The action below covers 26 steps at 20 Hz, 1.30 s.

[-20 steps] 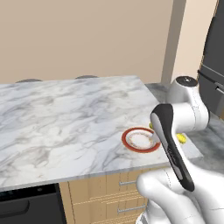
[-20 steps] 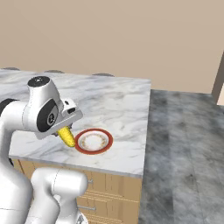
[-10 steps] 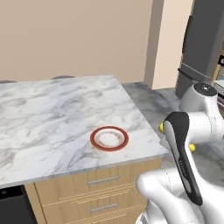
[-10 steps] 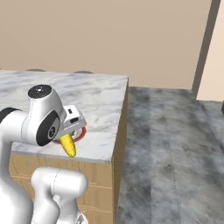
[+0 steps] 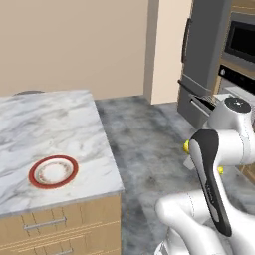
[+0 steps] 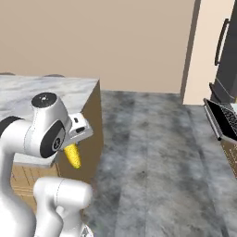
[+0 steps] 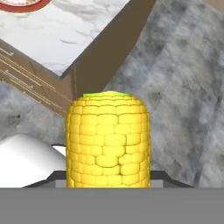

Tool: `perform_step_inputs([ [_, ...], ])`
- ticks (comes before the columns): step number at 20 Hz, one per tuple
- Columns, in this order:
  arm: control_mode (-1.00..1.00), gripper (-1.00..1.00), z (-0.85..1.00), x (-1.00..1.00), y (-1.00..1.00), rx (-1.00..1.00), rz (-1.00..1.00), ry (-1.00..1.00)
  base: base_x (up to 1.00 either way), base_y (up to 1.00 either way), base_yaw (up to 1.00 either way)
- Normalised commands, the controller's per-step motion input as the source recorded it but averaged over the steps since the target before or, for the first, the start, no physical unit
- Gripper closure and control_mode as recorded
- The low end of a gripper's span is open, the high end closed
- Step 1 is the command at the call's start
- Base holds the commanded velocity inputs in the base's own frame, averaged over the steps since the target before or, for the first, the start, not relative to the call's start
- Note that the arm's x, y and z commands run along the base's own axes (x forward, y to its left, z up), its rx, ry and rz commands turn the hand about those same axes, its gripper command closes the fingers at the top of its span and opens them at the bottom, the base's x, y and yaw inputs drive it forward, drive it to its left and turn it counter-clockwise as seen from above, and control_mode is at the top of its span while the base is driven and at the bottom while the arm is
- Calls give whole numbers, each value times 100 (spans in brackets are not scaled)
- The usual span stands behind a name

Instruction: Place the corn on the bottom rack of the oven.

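Grey stone floor (image 6: pixel 152 152) spread beneath the gripper. Marble-topped island (image 5: pixel 55 129) behind and to one side of the gripper, red-rimmed plate (image 5: pixel 53 171) near its edge, well apart from the hand. Oven (image 5: pixel 234 60) ahead, black door (image 6: pixel 221 121) dropped open, well apart from the gripper. Gripper (image 6: pixel 76 141) clamped tight on the corn (image 7: pixel 108 140), cob pointing down over the floor just off the island's corner.

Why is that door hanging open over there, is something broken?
Nothing looks broken. The oven door is dropped open, which suits the job. The gripper holds the corn over the floor, and the plate sits flat on the counter.
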Motion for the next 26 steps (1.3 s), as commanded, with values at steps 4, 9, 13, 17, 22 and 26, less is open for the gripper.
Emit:
perform_step_inputs([
  [4, 100, 100, 0, 0, 0, 0, 0, 0, 40, -100, 3],
  [9, 100, 100, 0, 0, 0, 0, 0, 0, 77, -80, 0],
  [13, 100, 100, 0, 0, 0, 0, 0, 0, 100, -93, -17],
  [17, 100, 100, 0, 0, 0, 0, 0, 0, 100, -45, -31],
  [22, 100, 100, 0, 0, 0, 0, 0, 0, 97, 13, -48],
  [26, 100, 100, 0, 0, 0, 0, 0, 0, 94, 58, -45],
])
